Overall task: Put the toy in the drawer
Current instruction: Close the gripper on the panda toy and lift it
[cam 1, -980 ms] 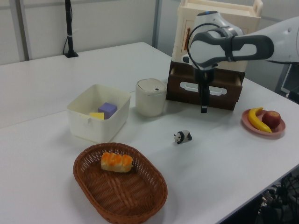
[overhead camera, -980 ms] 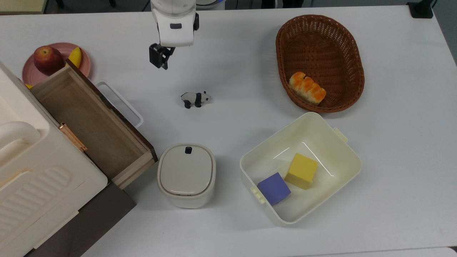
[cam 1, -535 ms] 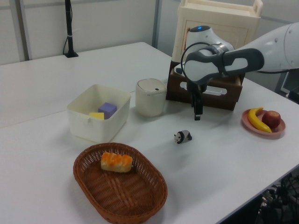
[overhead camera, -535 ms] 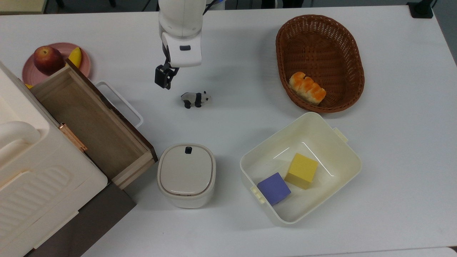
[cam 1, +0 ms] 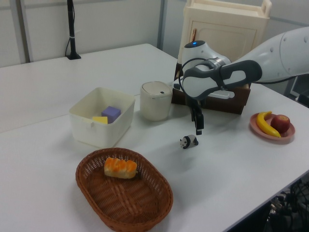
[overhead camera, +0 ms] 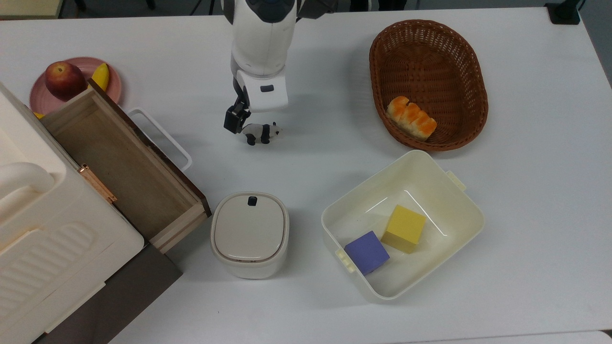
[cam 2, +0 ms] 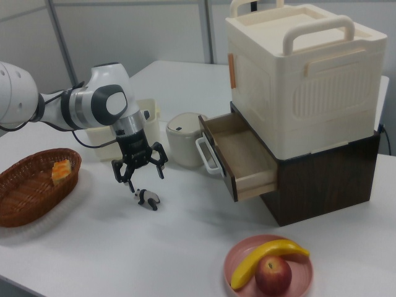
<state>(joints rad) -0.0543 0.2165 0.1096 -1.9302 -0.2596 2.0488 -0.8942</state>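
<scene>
Probably light, rigid and slippery, the toy [overhead camera: 261,132] at the top view's centre suits a hold across its body by the spread-fingered, empty gripper [cam 2: 138,169].

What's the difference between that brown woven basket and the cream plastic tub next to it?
The basket is oval, brown wicker with sloping woven sides; the tub is squarish, smooth cream plastic with straighter walls and small tabs on its rim. The basket holds one orange-topped bread roll, while the tub holds two foam cubes, a purple cube and a yellow cube. Both are open-topped containers standing on the white table.
</scene>
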